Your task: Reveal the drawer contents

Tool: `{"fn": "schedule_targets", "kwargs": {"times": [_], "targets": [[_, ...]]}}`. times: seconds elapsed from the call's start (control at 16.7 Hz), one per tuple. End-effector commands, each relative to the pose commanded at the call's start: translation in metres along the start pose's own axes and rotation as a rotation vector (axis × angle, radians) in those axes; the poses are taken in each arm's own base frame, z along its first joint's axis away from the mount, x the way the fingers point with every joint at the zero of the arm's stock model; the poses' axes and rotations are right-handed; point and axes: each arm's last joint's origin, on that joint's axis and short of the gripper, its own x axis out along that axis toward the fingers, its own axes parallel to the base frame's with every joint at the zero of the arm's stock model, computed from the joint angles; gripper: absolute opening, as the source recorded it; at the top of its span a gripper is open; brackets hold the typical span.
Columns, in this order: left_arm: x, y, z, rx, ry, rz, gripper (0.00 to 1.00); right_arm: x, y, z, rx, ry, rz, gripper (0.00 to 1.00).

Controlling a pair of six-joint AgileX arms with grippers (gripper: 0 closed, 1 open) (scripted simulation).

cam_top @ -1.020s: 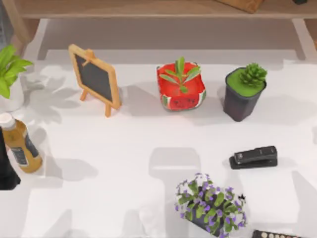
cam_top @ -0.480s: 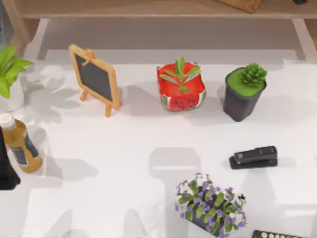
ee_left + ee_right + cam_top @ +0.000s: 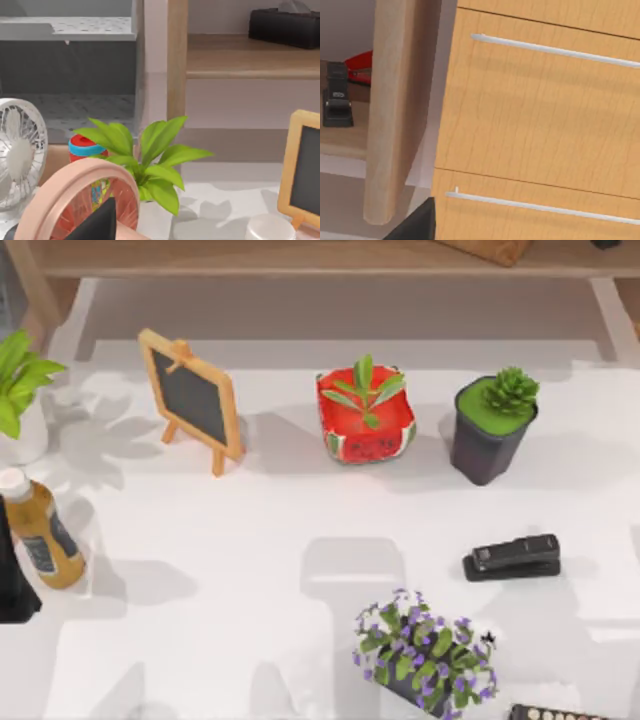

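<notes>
The light-wood drawer front [image 3: 540, 112] with its long silver bar handle [image 3: 555, 50] faces the right wrist camera, closed flush, and a second drawer front [image 3: 535, 215] with its own silver handle [image 3: 540, 207] sits directly below it; whether the right gripper is spread or pressed together I cannot tell. Beside the drawer front stands a pale wooden post [image 3: 397, 110], and beyond the post a black stapler [image 3: 337, 95] lies on a shelf. The left wrist camera looks past a leafy green plant [image 3: 145, 162] and a white fan [image 3: 20, 152]
</notes>
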Motion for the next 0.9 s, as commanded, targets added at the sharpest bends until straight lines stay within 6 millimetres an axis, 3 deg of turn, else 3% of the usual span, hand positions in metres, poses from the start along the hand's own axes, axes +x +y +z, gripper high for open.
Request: {"fn": "schedule_targets", "kwargs": {"times": [0.3,0.66,0.9], "targets": [[0.0,0.0,0.0,0.0,0.0,0.0,1.0,0.057,-0.028,-0.022,-0.409,0.005,-0.005,1.0],[0.0,0.0,0.0,0.0,0.0,0.0,1.0,0.129,-0.044,-0.083,-1.002,0.022,0.001,1.0],[0.0,0.0,0.0,0.0,0.0,0.0,1.0,0.162,-0.042,-0.12,-1.283,0.022,0.002,1.0]]}}
